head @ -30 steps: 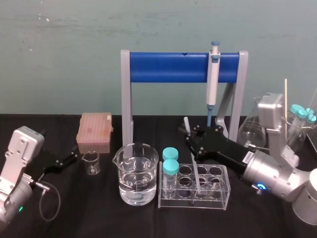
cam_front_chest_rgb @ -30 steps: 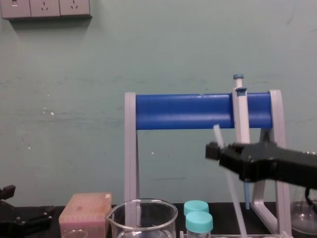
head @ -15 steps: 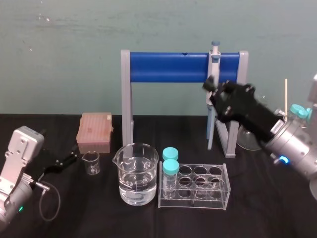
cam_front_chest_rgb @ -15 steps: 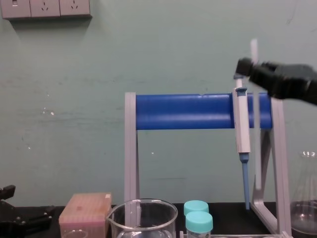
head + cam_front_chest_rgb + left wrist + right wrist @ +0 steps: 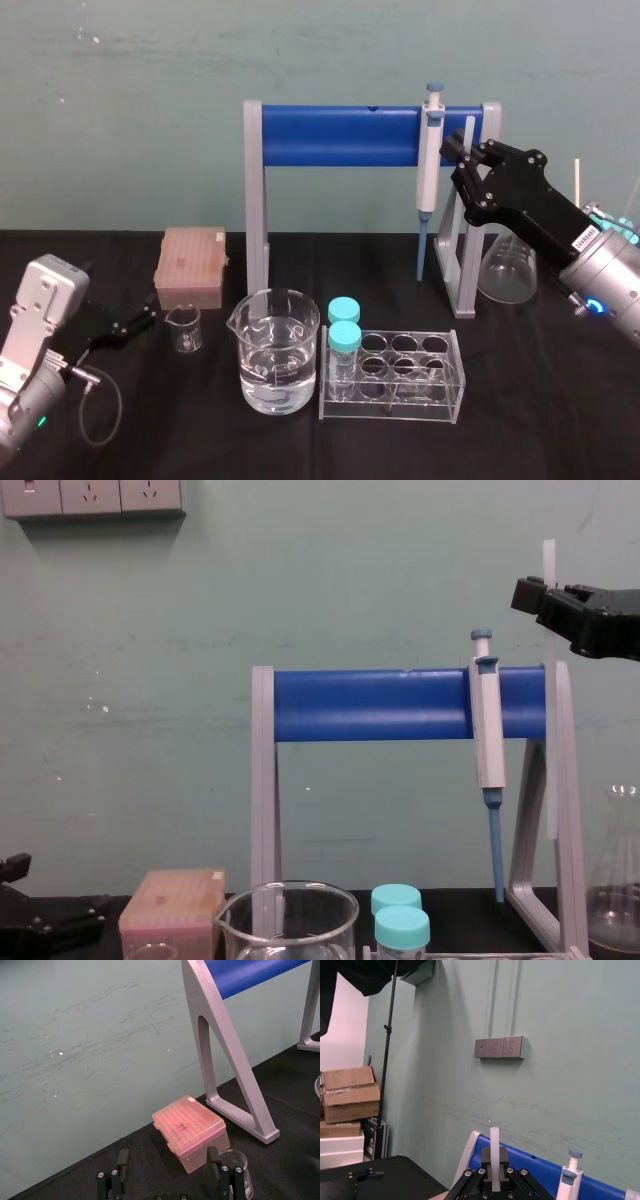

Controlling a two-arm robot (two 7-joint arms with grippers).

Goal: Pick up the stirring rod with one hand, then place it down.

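Before a green wall [image 5: 150, 680], upper right in the chest view, the blocky black right gripper [image 5: 543, 595] clamps the thin translucent-white glass stirring rod [image 5: 549, 780] upright; lowering could crack it against the blue-barred grey stand [image 5: 400, 705]; left gripper [image 5: 148, 318] idles, fingers apart, lower left

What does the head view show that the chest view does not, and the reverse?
Head view, not chest: the tube rack with open wells and the left arm's silver link. Chest view, not head: wall sockets. Both: the right gripper holding the stirring rod upright beside the pipette on the blue stand; the left gripper parked open.
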